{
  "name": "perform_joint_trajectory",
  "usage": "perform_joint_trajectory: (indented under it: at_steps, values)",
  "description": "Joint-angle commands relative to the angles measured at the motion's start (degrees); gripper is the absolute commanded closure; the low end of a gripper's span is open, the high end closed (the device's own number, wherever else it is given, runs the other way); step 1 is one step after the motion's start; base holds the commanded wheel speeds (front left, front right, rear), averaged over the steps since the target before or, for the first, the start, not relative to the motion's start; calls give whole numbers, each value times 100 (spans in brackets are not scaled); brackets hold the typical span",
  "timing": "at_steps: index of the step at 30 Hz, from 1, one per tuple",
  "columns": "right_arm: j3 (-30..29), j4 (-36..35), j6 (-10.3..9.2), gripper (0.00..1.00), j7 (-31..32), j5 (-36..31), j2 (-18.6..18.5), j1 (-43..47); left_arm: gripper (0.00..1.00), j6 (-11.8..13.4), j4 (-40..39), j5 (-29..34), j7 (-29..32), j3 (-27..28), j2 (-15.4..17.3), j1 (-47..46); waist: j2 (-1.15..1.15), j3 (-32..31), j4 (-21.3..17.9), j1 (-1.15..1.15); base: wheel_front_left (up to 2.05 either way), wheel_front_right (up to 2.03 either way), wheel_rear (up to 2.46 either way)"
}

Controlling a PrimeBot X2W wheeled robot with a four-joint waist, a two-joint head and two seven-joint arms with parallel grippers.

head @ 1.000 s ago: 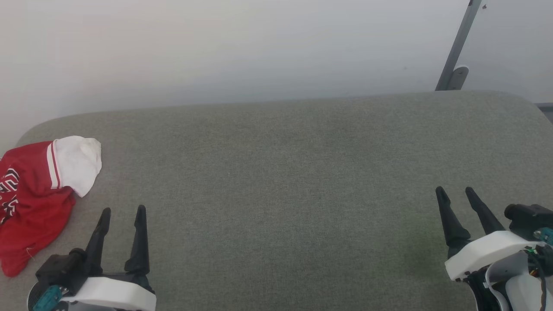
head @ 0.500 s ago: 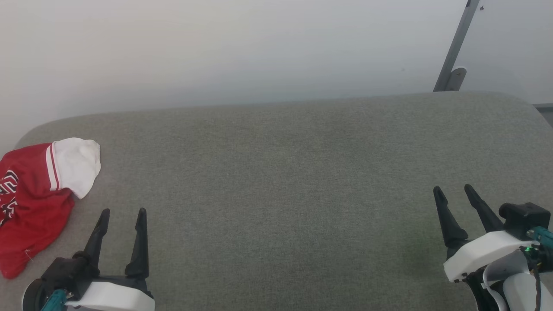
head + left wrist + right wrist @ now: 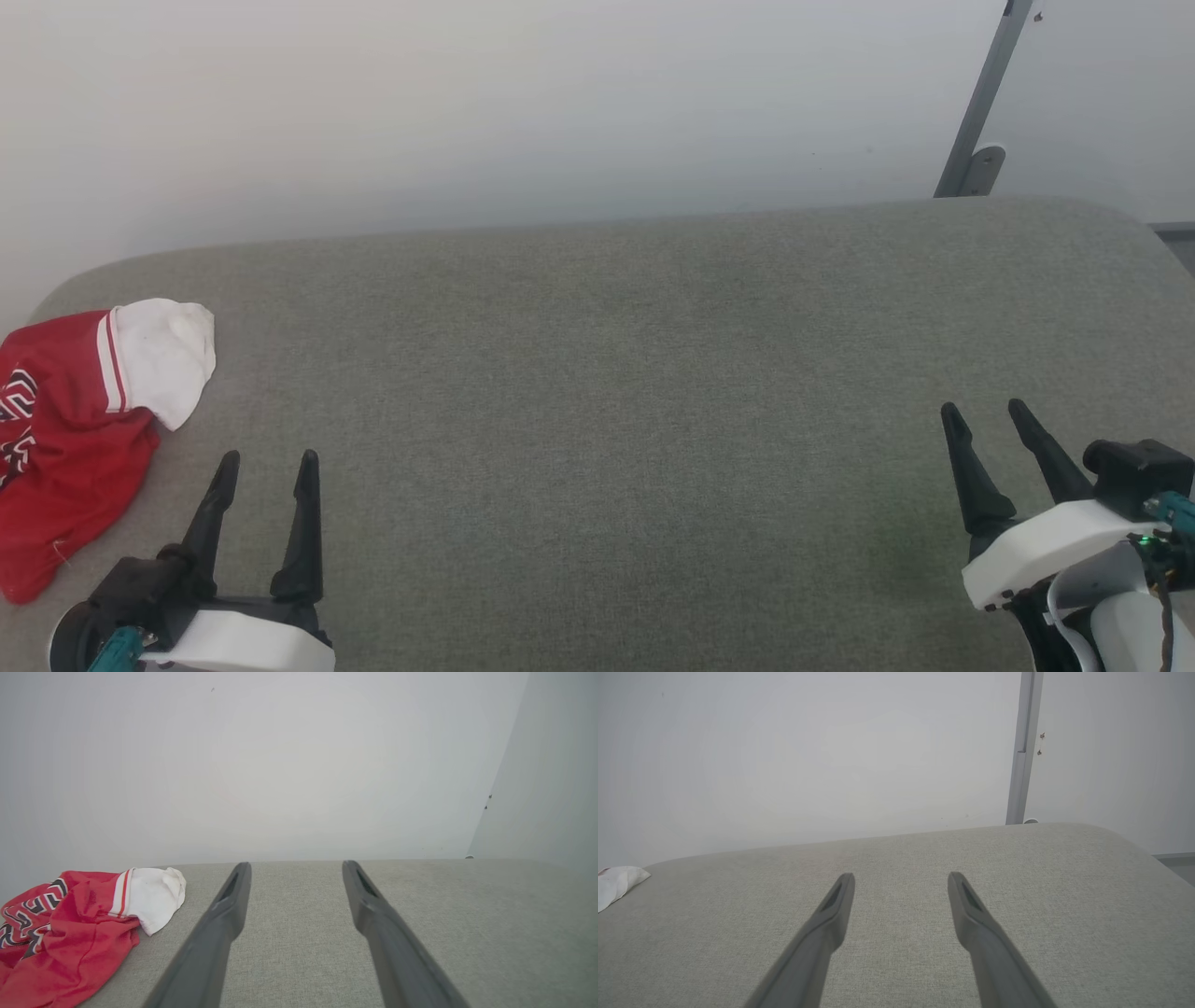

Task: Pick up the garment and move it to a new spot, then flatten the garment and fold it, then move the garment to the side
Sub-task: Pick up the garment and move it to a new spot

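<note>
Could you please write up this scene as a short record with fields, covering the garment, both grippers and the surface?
garment: red shirt with a white sleeve, crumpled at the surface's left end, not yet picked up
surface: grey fabric, set against a pale wall
left gripper: open, empty, beside the garment, not touching it
right gripper: open, empty, over the surface's right side
background: grey metal post behind the surface's right end
</note>
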Motion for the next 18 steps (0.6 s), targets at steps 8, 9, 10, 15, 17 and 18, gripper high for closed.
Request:
perform_joint_trajectory:
  at_steps: [8,9,10,15,17,18]
  values:
    - [60,-43,0,0,-26,14,-1,35,0,-7,149,-105,-30,66,-20,-19,0,-9,113,0,0,0,0]
    - [76,-42,0,0,-15,5,-6,40,0,-7,193,-118,-30,95,-27,-36,0,-18,150,0,0,0,0]
    - [96,-40,0,0,-1,16,-1,41,0,-7,236,-130,-30,127,-28,-52,0,-30,194,0,0,0,0]
    - [252,-53,0,0,50,33,11,33,0,44,407,-182,-30,319,-35,-81,0,-111,489,0,0,0,0]
    - [331,-60,0,0,85,51,16,14,0,62,469,-208,-30,372,-27,-78,0,-151,636,0,0,0,0]
    - [384,-59,0,0,94,42,14,0,0,86,488,-225,-30,416,-20,-85,0,-172,714,0,0,0,0]
